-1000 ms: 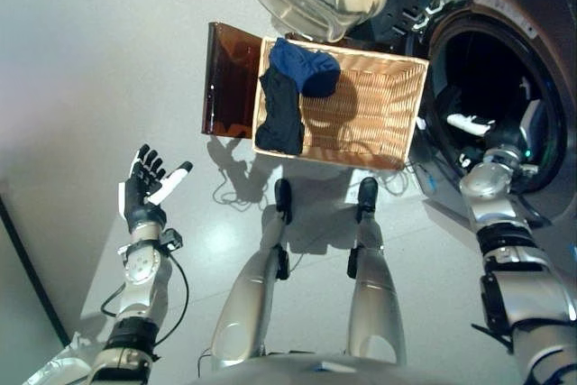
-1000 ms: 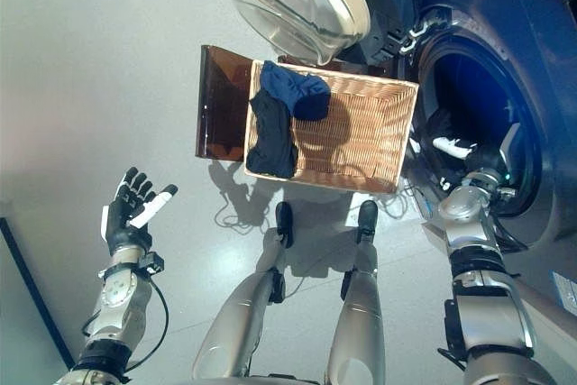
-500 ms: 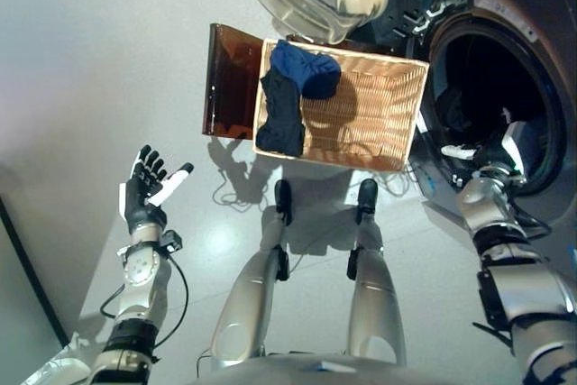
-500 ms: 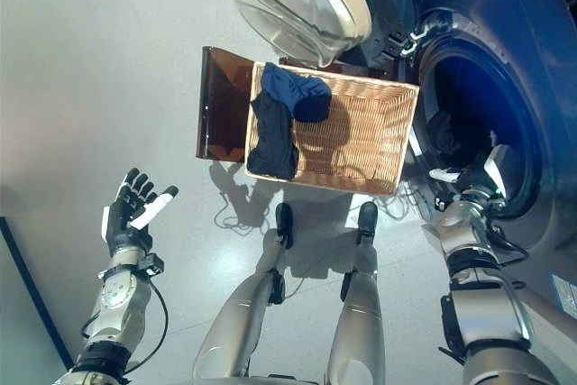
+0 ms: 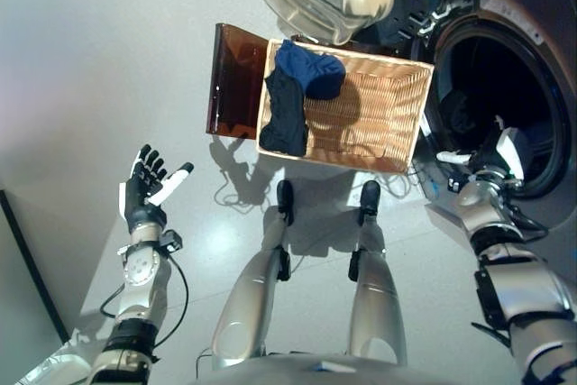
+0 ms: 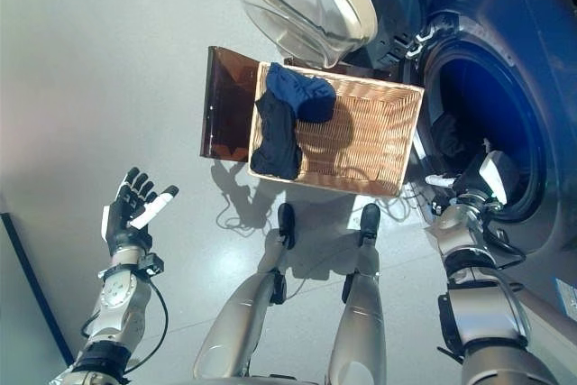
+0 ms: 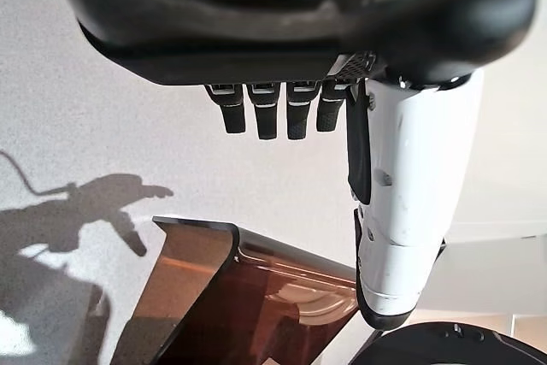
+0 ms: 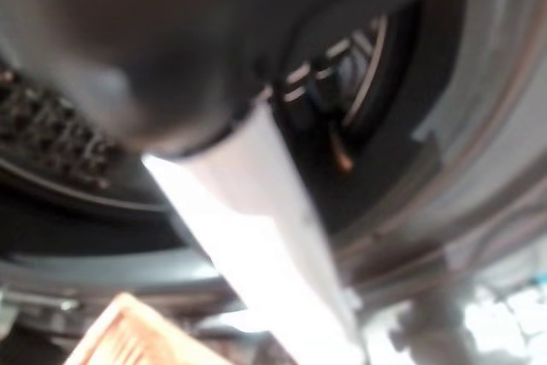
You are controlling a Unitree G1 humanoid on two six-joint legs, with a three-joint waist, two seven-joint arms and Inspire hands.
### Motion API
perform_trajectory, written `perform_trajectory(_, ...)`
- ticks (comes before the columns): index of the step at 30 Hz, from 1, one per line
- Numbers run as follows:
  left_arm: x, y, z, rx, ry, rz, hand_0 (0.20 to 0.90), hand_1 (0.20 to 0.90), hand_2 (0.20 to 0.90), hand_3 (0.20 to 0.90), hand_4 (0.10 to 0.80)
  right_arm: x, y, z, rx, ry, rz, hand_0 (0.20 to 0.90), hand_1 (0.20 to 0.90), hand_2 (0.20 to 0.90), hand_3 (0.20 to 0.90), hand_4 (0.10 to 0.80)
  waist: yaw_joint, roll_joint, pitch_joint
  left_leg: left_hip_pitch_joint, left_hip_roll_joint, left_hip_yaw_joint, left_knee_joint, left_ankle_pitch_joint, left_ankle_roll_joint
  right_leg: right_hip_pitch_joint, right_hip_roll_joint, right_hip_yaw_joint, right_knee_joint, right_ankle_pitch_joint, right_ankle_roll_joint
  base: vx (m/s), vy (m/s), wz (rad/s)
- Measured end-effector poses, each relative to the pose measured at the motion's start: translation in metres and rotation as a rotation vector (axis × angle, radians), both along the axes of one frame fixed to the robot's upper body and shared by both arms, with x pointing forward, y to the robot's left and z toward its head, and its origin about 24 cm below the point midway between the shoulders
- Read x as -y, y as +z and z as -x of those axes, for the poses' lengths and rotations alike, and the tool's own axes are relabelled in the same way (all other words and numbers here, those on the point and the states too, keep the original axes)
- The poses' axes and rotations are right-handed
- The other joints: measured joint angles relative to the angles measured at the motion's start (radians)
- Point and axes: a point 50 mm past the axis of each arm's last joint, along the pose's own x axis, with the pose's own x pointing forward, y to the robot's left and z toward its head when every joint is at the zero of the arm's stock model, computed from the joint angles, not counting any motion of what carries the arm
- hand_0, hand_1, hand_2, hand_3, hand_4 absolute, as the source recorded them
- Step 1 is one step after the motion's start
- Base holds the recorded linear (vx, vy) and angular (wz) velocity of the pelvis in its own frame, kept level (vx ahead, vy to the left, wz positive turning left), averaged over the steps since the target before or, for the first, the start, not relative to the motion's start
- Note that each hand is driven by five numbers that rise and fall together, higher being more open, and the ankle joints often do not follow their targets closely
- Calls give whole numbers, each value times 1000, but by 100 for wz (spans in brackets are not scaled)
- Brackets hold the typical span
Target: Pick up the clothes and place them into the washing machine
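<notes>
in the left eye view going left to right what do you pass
Left hand → brown panel → dark clothes at the left end of the wicker basket → right hand at the washing machine's drum opening.

My fingers (image 7: 269, 113) hang straight, holding nothing, thumb (image 7: 410, 203) beside them. Past their tips lie grey floor (image 7: 102, 126) and a brown panel (image 7: 239, 297).

We hold our left hand (image 5: 144, 188) raised out to the left side, palm facing inward, its fingers (image 7: 262, 107) straight and spread and the white-covered thumb angled apart from them; it carries nothing. Our right arm is bent and reaches forward on the right, with the right hand (image 5: 488, 158) at its end; its fingers are spread.
</notes>
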Motion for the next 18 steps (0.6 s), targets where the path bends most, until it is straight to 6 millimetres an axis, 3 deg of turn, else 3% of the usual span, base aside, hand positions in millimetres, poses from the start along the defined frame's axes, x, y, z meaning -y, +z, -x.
perform_trajectory(9,2,3,0,10,-13,-19,900,900,900,900,800,5,3,-1,-111,51,130,900,900,900,900,800,12,13,-8,-4,-3,-3,-2,0,0,-31,-6,4,57,-33,0,-34,-8,6)
perform_trajectory(13,4,9,1,39,-26,-18,900,900,900,900,800,25,16,2,-165,-7,191,900,900,900,900,800,36,60,-44,-35,-8,-18,0,2,0,-96,-12,3,142,-79,1,-30,-54,12)
perform_trajectory(18,5,11,3,54,-50,-20,900,900,900,900,800,31,26,0,-172,-20,200,900,900,900,900,800,59,83,-60,-41,-6,-28,-1,8,-1,-145,-15,2,242,-134,-6,-9,-45,8)
